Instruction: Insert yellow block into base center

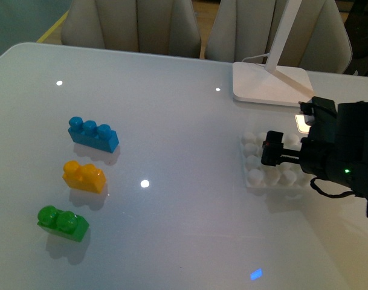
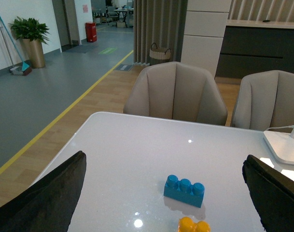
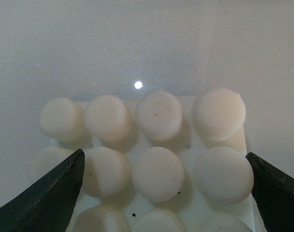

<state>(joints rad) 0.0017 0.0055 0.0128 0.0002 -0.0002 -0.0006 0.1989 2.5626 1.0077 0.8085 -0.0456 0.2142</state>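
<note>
Jaws of the black right gripper [image 1: 272, 151] stand apart, holding nothing, above the flat white studded plastic base [image 1: 254, 177], whose right part the arm hides. The left gripper [image 2: 162, 159] also gapes empty, unseen from the front. The small glossy orange-yellow two-stud brick [image 1: 84, 176] lies well left, between a blue three-stud brick [image 1: 93, 134] and a green two-stud brick [image 1: 63, 223].

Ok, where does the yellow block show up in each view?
Front view: yellow block left of centre, between the blue brick and the green brick.
Left wrist view: yellow block cropped by the picture's edge, nearer the camera than the blue brick.
Right wrist view: not in it; only the base shows.
Shared landmark: the blue brick, in the front and left wrist views.
</note>
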